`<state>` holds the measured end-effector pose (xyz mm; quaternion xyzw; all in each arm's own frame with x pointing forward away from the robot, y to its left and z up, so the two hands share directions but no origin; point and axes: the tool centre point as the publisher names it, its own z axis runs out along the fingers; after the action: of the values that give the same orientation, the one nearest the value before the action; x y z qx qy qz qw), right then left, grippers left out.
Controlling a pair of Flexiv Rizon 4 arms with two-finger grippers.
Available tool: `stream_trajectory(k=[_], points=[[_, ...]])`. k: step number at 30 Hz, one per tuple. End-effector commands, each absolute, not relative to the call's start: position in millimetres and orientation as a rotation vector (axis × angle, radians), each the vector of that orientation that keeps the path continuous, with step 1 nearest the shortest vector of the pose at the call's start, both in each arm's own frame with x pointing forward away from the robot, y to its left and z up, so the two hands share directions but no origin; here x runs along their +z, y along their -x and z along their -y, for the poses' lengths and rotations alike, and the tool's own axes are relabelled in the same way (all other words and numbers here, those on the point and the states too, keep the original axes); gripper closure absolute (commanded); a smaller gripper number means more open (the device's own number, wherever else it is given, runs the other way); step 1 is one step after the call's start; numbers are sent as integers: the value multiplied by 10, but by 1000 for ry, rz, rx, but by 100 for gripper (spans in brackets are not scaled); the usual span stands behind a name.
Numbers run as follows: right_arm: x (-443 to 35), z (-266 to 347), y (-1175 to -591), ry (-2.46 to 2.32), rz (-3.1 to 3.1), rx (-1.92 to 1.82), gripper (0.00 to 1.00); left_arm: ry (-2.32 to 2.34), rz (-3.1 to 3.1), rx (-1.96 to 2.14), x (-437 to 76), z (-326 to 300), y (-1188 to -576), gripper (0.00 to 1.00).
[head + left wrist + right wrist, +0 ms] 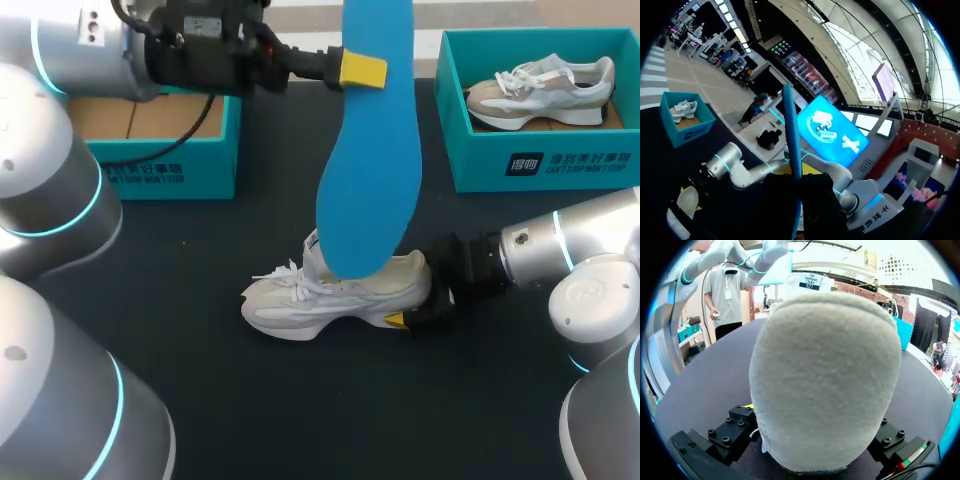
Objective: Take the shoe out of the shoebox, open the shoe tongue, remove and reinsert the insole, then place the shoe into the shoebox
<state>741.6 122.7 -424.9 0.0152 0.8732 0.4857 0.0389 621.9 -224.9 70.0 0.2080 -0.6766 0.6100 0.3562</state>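
Left end effector [362, 72] pinching insole [365, 170] above shoe [320, 295], right end effector [420, 312] clamping shoe

Dark table [300, 410] bears white shoe [290, 308], left teal shoebox [165, 170], right teal shoebox [560, 162].

The right shoebox [545, 165] on the worktop [300, 400] has black print on its teal front wall: a small square logo holding two characters, and beside it a row of characters above a line of capital letters. The left shoebox [160, 172] has similar black lines on its front. In the right wrist view, a white tag [810, 283] with dark print rises from the shoe [825, 380]; the print is too small to read with certainty.
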Motion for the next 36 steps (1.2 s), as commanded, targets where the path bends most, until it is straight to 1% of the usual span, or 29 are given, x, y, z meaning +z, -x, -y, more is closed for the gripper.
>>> stream_trajectory(k=[1,7,22,36], points=[[-4265,-1236,-7421,-48,-2679,1485,100,-545,1712,1566,747,2321,-6046,100],[-4265,-1236,-7421,-48,-2679,1485,100,-547,1688,1546,867,2349,-5845,100],[-4265,-1236,-7421,-48,-2679,1485,100,-595,1581,1506,944,2364,-5652,100],[-4265,-1236,-7421,-48,-2679,1485,100,-613,1555,1475,878,2350,-5689,100]])
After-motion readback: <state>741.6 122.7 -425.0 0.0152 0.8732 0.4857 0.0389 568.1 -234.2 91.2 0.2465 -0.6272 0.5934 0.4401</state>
